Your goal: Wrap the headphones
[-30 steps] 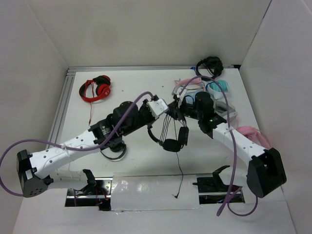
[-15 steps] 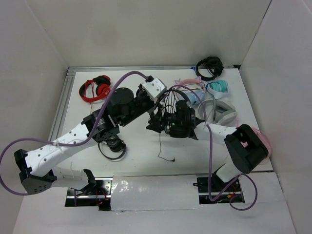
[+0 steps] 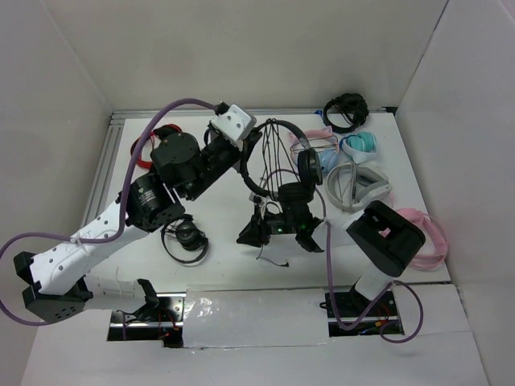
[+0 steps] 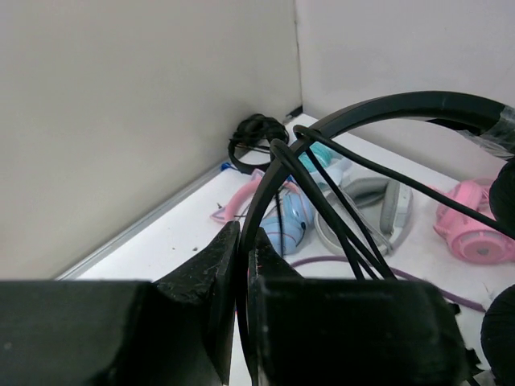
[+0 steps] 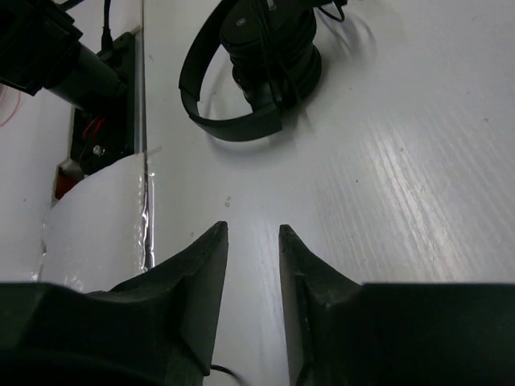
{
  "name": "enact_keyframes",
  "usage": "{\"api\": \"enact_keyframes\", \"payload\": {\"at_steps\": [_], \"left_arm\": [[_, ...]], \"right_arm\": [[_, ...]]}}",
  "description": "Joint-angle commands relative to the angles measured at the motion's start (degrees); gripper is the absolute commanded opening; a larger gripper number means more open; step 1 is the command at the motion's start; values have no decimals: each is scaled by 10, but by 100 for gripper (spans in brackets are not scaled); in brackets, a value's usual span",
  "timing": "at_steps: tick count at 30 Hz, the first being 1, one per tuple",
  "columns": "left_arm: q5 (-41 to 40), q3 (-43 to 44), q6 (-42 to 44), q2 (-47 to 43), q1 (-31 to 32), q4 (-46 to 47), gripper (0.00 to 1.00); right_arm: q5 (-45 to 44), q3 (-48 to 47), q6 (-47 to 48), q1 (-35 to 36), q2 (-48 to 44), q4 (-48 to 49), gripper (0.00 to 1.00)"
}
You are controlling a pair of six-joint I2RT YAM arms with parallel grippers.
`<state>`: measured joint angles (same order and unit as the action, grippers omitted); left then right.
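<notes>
Top view: left gripper (image 3: 248, 151) holds the black thin-banded headphones with round earcups (image 3: 308, 166), thin black cable (image 3: 275, 161) looped over them, its tail dangling near the right gripper (image 3: 251, 233).

Left wrist: fingers (image 4: 211, 277) pinched tight on the headband (image 4: 402, 106).

Right wrist: fingers (image 5: 201, 273) narrowly apart, empty.

Looks mid-wrap to me. Next up is probably catching that tail.

Left arm (image 3: 96, 237): white links with small dark dots along the side and bulky round black joint housings (image 3: 177, 157). White camera block (image 3: 233, 122) at the wrist. Purple cable (image 3: 173, 106) loops alongside in big arcs. Right arm (image 3: 386, 241): black angular housing with a white link below. Second purple cable (image 3: 328, 269) hangs off it. Small green light (image 3: 279, 229) on the black wrist. Jaws on both arms: matte black, wedge-shaped, tapering to thin tips.
</notes>
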<state>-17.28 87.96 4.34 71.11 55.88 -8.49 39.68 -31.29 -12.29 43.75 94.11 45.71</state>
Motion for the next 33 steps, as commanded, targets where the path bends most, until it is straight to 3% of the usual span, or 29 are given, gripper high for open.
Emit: {"api": "enact_keyframes", "payload": {"at_steps": [1,5,8,10,17,20,25,29,33], "left_arm": [[-30,34,-1,-16,-15,52,0],[7,49,-61,-13,-88,17,0],[67,61,-113,3,-185,-23,0],[51,62,-152,29,-259,-36,0],[55,90,-226,106,-367,-98,0],[60,78,-238,122,-382,-94,0],[-13,84,-231,171,-379,-106,0],[-32,53,-222,189,-366,-95,0],[4,12,-246,210,-353,-107,0]], "right_arm": [[-28,37,-53,2,-1,89,36],[-64,83,-77,8,-33,101,0],[-101,117,-71,19,-89,78,0],[-172,137,-69,27,-164,19,0],[-299,153,-52,52,-308,-146,0],[-381,130,-39,82,-365,-241,0],[-530,70,-5,146,-423,-392,0],[-638,19,17,186,-439,-453,0],[-653,-30,85,187,-435,-471,0]]}}
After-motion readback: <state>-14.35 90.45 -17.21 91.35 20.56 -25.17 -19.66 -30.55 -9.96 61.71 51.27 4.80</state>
